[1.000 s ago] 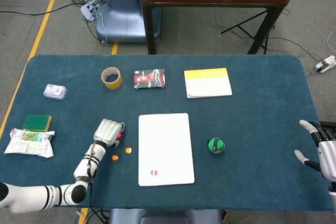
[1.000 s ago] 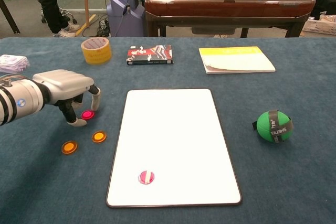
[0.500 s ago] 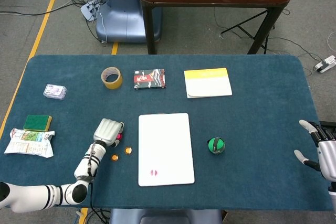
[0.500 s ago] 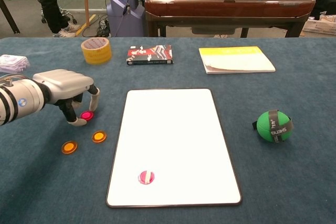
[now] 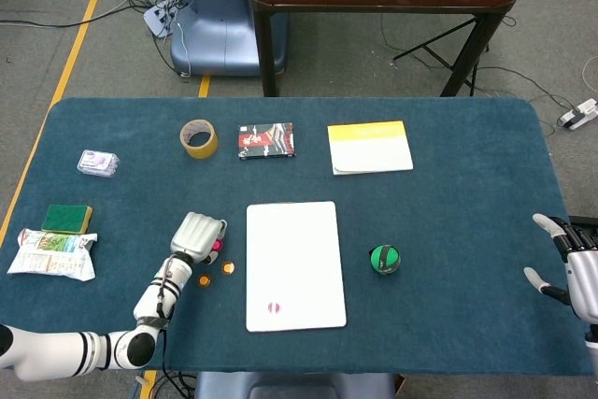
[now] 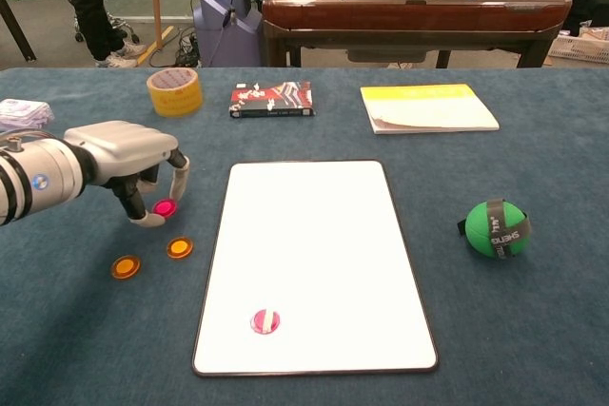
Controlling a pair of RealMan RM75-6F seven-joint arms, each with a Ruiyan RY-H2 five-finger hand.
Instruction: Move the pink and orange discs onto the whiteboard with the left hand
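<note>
My left hand (image 6: 124, 164) (image 5: 196, 235) is curled over a pink disc (image 6: 165, 207) (image 5: 215, 246) just left of the whiteboard (image 6: 314, 235) (image 5: 294, 249), pinching it between thumb and a finger. Two orange discs (image 6: 179, 247) (image 6: 125, 266) lie on the blue cloth below the hand; the head view shows them as two small orange discs (image 5: 228, 267) (image 5: 204, 279). A pink-and-white striped disc (image 6: 265, 321) (image 5: 273, 307) lies on the whiteboard's near part. My right hand (image 5: 565, 263) rests at the table's right edge, fingers apart and holding nothing.
A green ball (image 6: 495, 228) lies right of the whiteboard. At the back are a tape roll (image 6: 174, 91), a dark card packet (image 6: 272, 99) and a yellow notebook (image 6: 426, 107). A green sponge (image 5: 67, 219), a snack packet (image 5: 53, 255) and a small plastic bag (image 5: 97, 163) sit far left.
My left hand has shifted slightly right toward the whiteboard, and the pink disc has moved with it. The orange discs and right hand have not moved.
</note>
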